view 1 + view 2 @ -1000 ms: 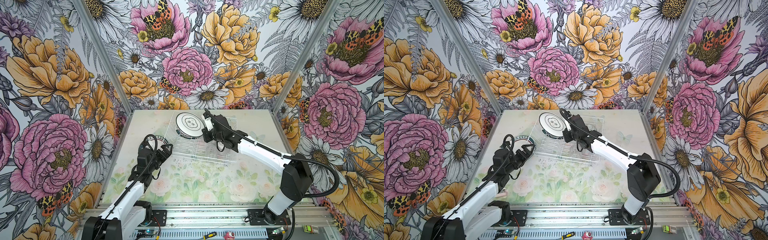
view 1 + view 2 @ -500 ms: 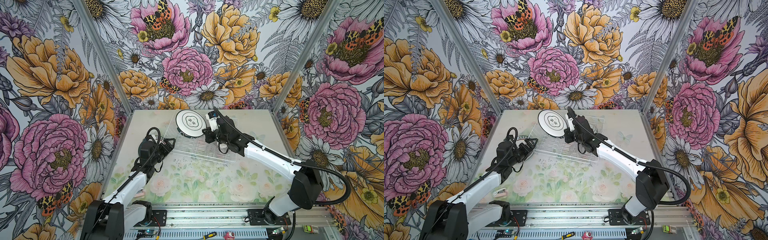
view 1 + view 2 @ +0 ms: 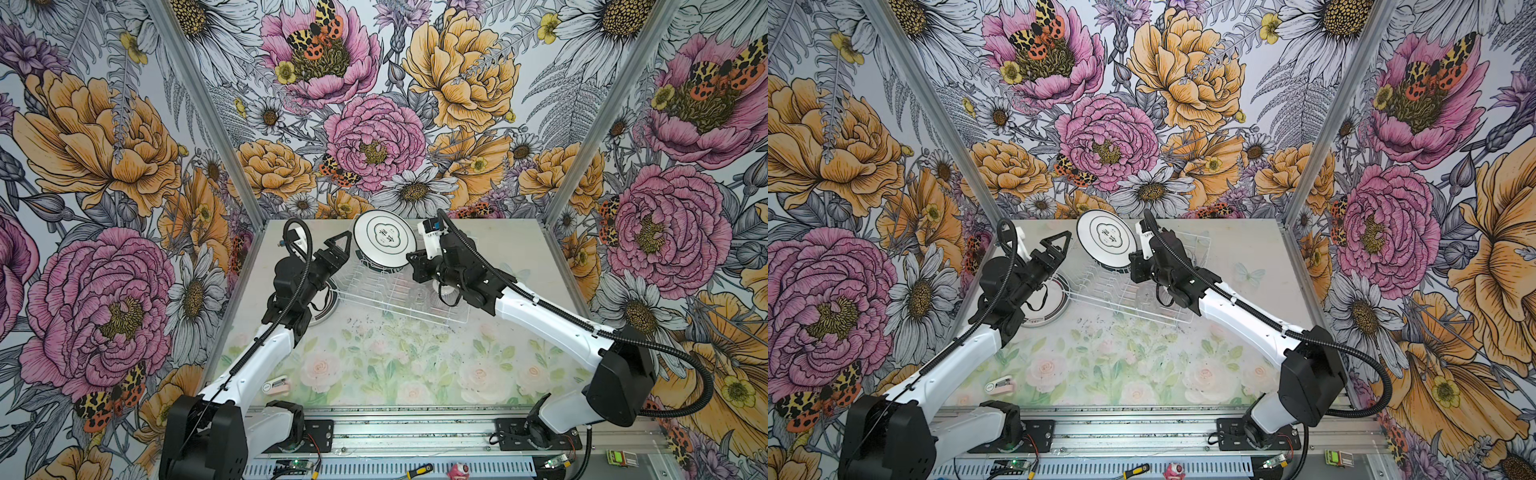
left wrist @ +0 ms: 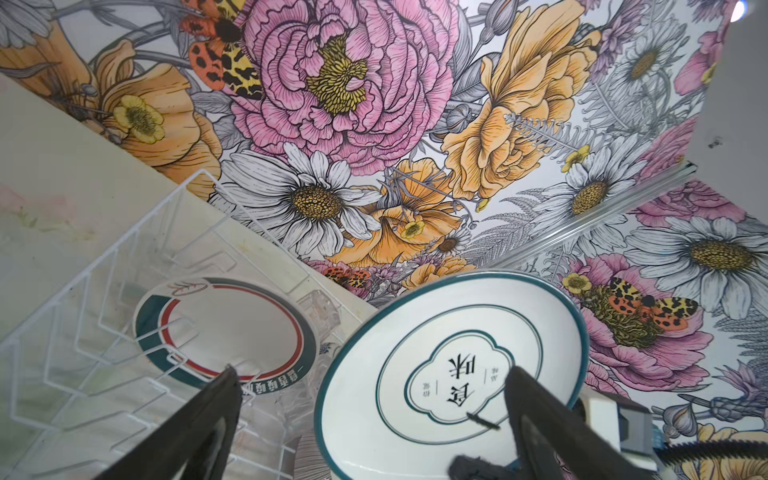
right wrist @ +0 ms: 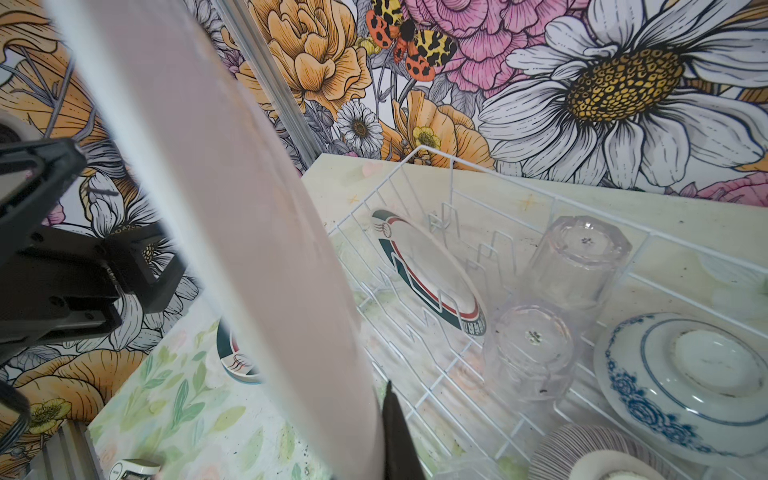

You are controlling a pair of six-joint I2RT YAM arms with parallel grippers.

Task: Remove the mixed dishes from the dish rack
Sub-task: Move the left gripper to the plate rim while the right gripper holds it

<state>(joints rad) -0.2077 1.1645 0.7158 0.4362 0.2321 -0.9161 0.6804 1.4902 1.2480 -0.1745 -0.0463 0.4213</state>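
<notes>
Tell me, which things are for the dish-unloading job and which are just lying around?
For the job: dish rack, teal-rimmed plate held up, red-and-green-rimmed plate in the rack, set-down plate beside it, two glass tumblers, blue-flowered bowl, striped bowl.

Just lying about: white-and-pink gadget, screwdriver, little pink figure, green gadget.
</notes>
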